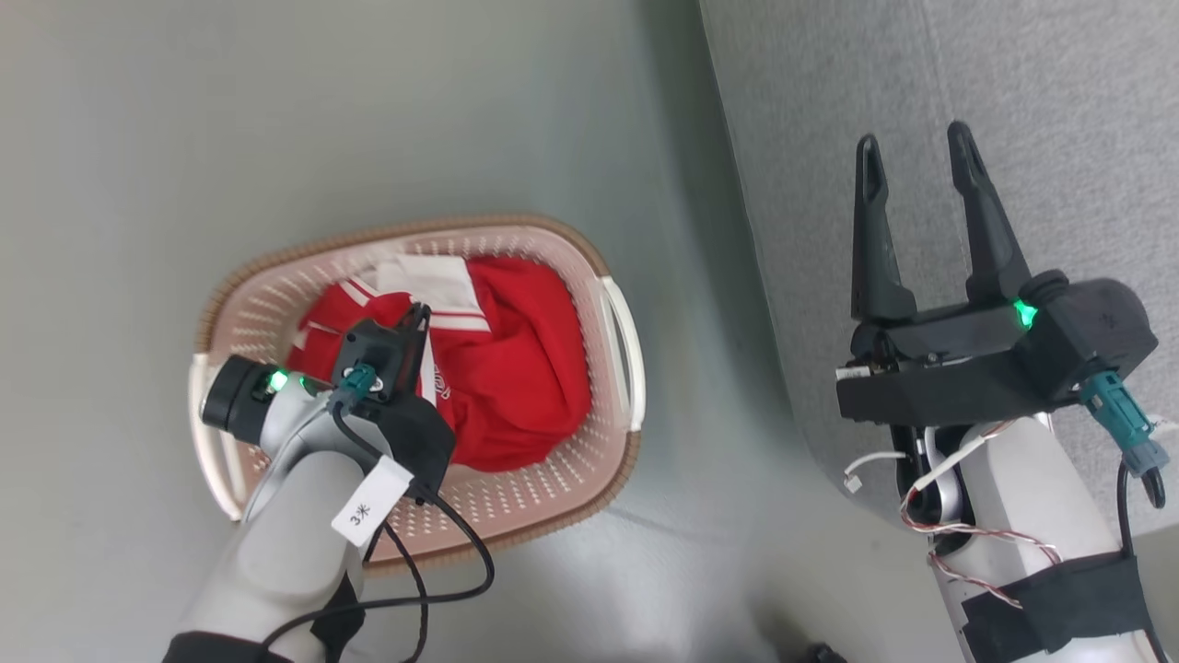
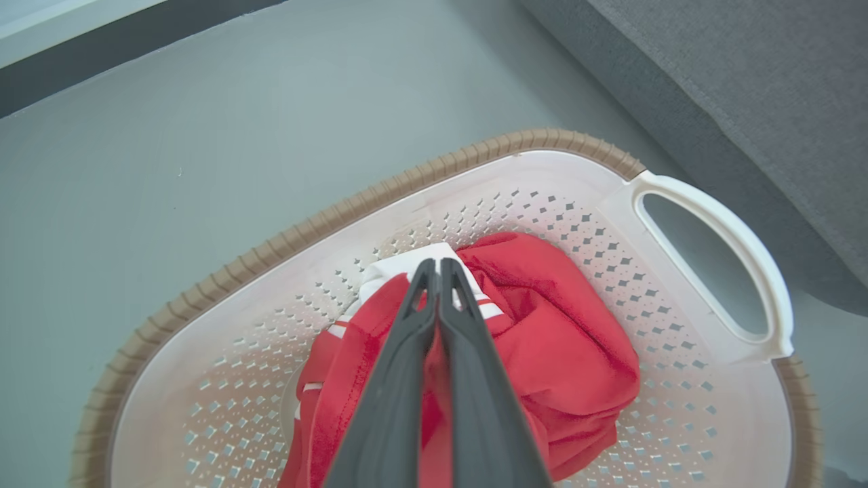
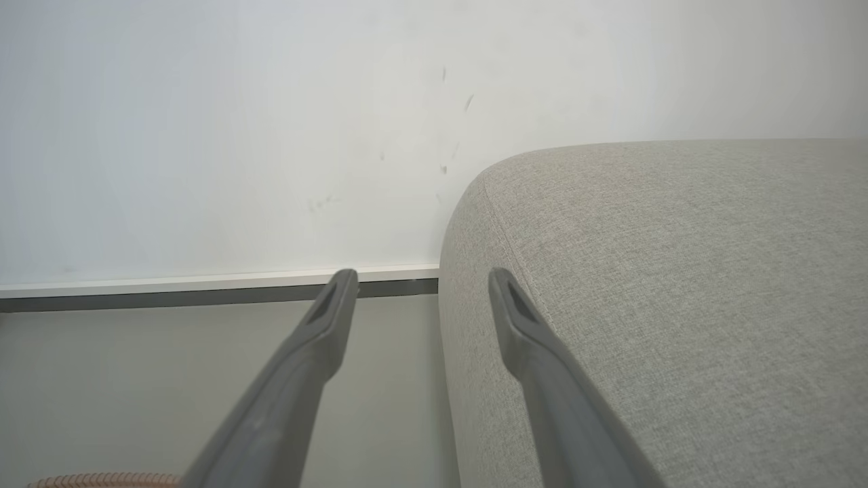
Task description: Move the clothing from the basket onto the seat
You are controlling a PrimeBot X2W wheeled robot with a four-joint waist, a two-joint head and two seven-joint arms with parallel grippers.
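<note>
Over grey floor (image 1: 276,110) beside the seat (image 1: 1013,92), left gripper (image 2: 434,266) clamps clothing (image 2: 576,352); right gripper (image 1: 914,145) spread.

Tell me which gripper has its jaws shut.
The left gripper, down in the basket on the clothing; the right gripper holds its jaws apart.

The left forearm (image 1: 285,534) and right forearm (image 1: 1032,497) are pale grey shells. Each black housing bears a green light and a teal plug. The left gripper (image 1: 422,315) trails a black cable (image 1: 485,552) with a white tag (image 1: 368,502) marked "3米". The right gripper (image 1: 912,138) has long dark tapered fingers (image 3: 325,325), red-and-white twisted wires (image 1: 976,532) and black strapping (image 1: 1059,599).
</note>
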